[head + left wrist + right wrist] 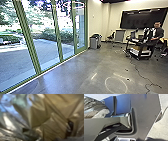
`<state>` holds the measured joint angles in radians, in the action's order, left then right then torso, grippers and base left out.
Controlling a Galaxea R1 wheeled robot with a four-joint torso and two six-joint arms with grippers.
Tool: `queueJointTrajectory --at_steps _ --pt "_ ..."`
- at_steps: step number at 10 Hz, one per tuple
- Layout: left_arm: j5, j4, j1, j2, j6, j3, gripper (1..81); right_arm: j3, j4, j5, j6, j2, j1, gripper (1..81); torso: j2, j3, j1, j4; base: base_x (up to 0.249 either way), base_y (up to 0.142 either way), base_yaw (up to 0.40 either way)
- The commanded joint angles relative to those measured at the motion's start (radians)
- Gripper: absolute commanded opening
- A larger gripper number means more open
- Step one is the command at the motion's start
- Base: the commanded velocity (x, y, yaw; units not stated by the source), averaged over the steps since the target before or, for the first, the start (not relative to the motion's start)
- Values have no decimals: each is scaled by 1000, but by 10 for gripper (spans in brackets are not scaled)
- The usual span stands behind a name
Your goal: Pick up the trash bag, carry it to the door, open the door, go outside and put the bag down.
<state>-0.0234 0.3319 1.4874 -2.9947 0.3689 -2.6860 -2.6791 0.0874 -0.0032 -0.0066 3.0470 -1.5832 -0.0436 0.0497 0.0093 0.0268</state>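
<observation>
Trash bag [41, 116] showing right before left claw; can't tell whether claw is gripping. Probably carrying stage: should be rolling slowly, keeping bag clear of green frame [58, 37].

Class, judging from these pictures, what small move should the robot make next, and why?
Probably a slight turn left: the green-framed glass wall stands on the head view's left, with paving outside, and the trash bag shows close up in the left wrist view.
</observation>
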Motion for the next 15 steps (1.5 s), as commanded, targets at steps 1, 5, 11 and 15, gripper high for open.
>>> queueJointTrajectory --at_steps 1,5,11,15 --pt "56 -5 -57 5 5 1 10 6 -5 -58 -3 8 48 811 0 0 0 0 123 0 0" --pt "56 -4 -57 5 5 1 10 4 -3 -58 -3 9 48 811 0 0 0 0 128 0 0" --pt "54 -5 -57 5 5 1 10 4 -3 -58 -3 9 48 811 0 0 1 0 137 0 0" --pt "54 -5 -57 5 5 1 10 4 -3 -58 -3 9 48 811 0 0 1 0 146 0 0"
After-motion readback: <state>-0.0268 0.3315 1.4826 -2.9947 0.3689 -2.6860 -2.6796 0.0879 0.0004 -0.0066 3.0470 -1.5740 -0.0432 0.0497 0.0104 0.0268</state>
